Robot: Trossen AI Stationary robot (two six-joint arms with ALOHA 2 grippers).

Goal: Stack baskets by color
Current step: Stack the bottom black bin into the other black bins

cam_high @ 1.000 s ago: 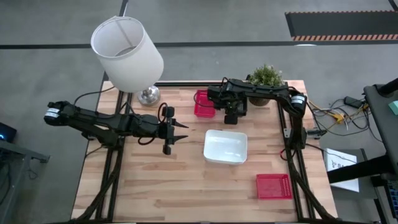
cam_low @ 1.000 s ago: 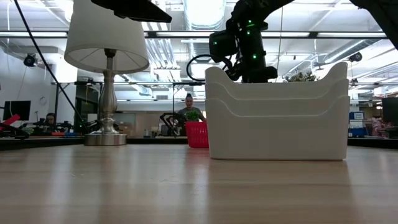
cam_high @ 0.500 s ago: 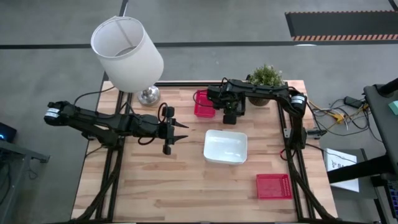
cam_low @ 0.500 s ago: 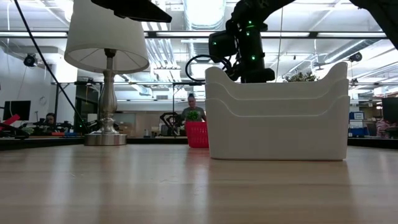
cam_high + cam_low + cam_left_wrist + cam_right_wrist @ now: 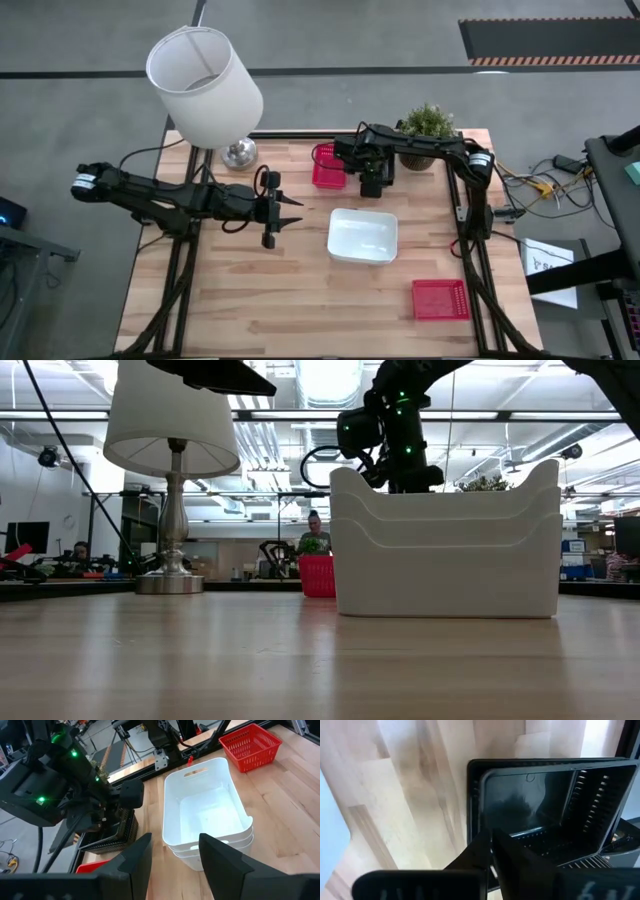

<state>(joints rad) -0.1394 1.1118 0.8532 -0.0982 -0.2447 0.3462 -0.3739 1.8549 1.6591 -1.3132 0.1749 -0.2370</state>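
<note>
I count two red baskets (image 5: 329,167) (image 5: 440,299), stacked white baskets (image 5: 362,236), two nested black baskets (image 5: 550,805); right jaws (image 5: 492,851) closed on a black rim, left jaws (image 5: 290,211) open.

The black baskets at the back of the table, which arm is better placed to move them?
Right: the right gripper is already shut on a black basket rim, while the left gripper hangs open, well away.

The white basket (image 5: 362,236) sits on the bare wood table (image 5: 230,300), and everything else is placed around it. The right gripper (image 5: 369,187) hangs just beyond its far edge, beside a red basket (image 5: 325,166) and a potted plant (image 5: 428,124). The left gripper (image 5: 290,212) waits to its left, another red basket (image 5: 440,299) lies toward its near right, and a lamp (image 5: 205,88) stands far left.
</note>
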